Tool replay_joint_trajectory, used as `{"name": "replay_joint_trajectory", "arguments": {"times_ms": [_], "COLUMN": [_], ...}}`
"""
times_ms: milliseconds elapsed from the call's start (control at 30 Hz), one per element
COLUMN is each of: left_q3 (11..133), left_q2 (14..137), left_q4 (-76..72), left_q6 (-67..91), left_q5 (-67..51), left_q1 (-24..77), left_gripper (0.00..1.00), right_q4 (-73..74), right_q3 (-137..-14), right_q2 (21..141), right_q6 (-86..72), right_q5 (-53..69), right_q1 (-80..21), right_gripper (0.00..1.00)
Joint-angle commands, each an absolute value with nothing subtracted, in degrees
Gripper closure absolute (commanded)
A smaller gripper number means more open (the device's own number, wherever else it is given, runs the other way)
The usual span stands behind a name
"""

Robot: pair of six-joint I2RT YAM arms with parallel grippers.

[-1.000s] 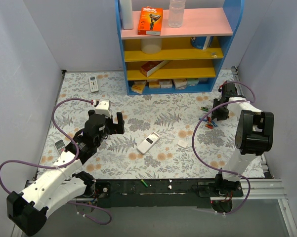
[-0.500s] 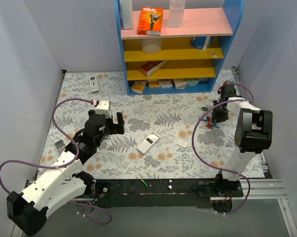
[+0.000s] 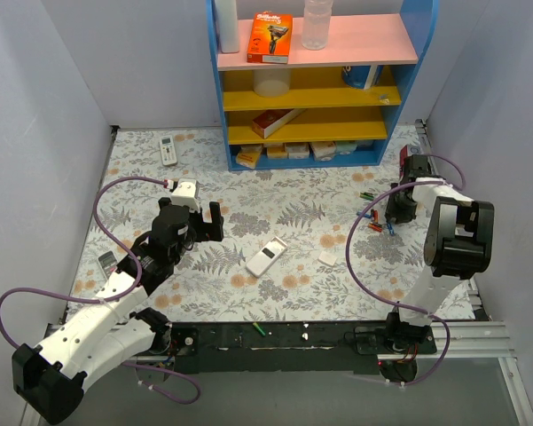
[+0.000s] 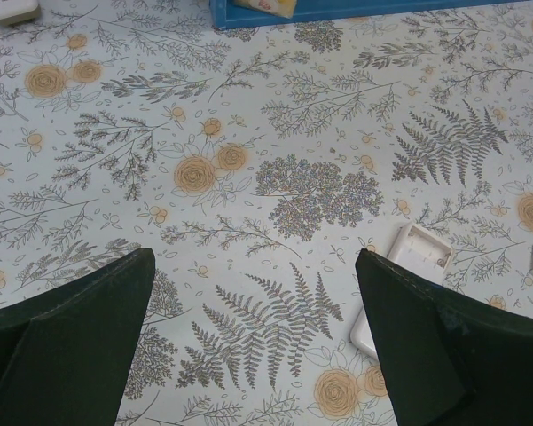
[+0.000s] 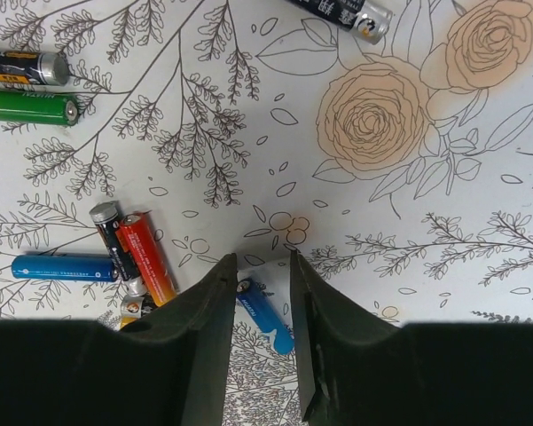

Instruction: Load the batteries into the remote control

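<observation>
Blue cell lies slantwise in the gap of the right hand. Clamped?
— Cannot tell. The fingers stand a narrow gap apart with the cell between them, low over the floral worktop. Contact is unclear.

Other batteries?
— Loose cluster just left of that hand: red, black and a second blue, all flat. A green one lies farther left, ahead of the fingertips.

Remote control?
— Well apart from the right hand, mid-worktop. It lies back-up just beside the right finger of the left hand. The recess is uncovered and looks empty. That hand hovers with its fingers wide apart, holding nothing.

Step in hand?
— Judged: picking the first cell. Nothing is loaded yet.

What does the next move call for?
— Fingers squared to the cell's long sides, since it lies askew. A firm pinch, because a thin round thing may roll out. Then a carry across to the recess, with the cell lined up along it. The left hand may need to steady the remote.
</observation>
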State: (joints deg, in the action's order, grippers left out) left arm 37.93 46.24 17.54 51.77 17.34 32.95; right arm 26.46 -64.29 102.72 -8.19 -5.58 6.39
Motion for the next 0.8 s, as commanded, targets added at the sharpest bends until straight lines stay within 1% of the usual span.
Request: {"name": "replay_joint_trajectory", "arguments": {"times_ms": [0,400,600,700,733,767], "left_q3": [37.53,37.44,37.44,37.35,37.35,37.35], "left_q2": [45.09,45.0,44.91,44.91,44.91,44.91], "left_q4": [16.87,16.87,16.88,16.88,16.96,16.96], "left_q6": [50.89,50.98,50.98,50.98,50.98,50.98], "left_q5": [17.14,16.17,15.82,15.56,15.3,15.12], "left_q1": [32.69,32.7,32.7,32.69,32.7,32.7], "left_gripper": [0.02,0.02,0.02,0.02,0.02,0.02], "right_q4": [26.46,26.89,27.6,27.42,27.33,27.42], "right_q3": [-62.41,-59.5,-58.89,-58.89,-58.97,-59.06], "right_q2": [100.81,99.14,99.23,99.14,99.14,98.88], "right_q6": [-8.7,-8.97,-9.32,-9.4,-9.49,-9.49], "right_q5": [-4.49,-2.46,-4.39,-5.36,-5.88,-6.15], "right_q1": [6.77,6.77,6.77,6.77,6.77,6.77], "right_gripper": [0.61,0.62,0.66,0.76,0.81,0.84]}}
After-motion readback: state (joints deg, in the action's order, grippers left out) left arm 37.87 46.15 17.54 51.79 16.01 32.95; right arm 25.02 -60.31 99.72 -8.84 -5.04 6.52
